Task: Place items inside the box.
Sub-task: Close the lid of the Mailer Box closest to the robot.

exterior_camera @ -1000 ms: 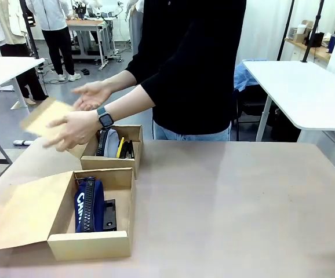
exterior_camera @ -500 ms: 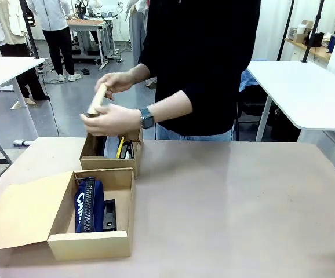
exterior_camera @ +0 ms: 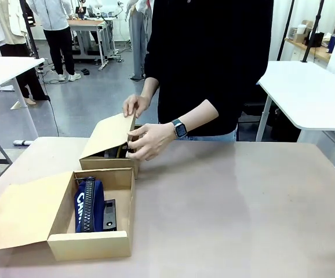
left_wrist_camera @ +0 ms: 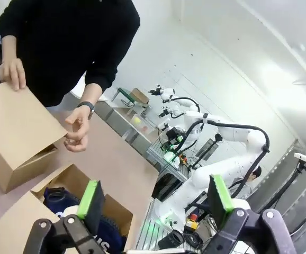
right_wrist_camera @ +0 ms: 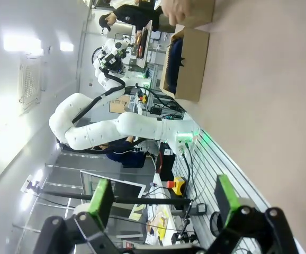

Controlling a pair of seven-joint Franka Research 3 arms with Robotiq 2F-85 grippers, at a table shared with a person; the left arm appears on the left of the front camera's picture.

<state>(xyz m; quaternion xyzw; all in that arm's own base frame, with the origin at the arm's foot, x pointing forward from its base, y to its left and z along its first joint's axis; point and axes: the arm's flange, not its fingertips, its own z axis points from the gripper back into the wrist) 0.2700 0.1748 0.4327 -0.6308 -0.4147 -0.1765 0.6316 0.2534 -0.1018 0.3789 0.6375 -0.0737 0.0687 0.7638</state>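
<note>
The far box (exterior_camera: 110, 152) is nearly closed: both of the person's hands (exterior_camera: 150, 141) are bringing its lid down, some contents still showing. The near box (exterior_camera: 92, 223) stands open on the tan table (exterior_camera: 231, 208), holding the navy pencil case (exterior_camera: 88, 205), its print partly cut off. Left gripper (left_wrist_camera: 155, 198) and right gripper (right_wrist_camera: 163, 198) jaws stand apart, empty. White tables flank the room.
</note>
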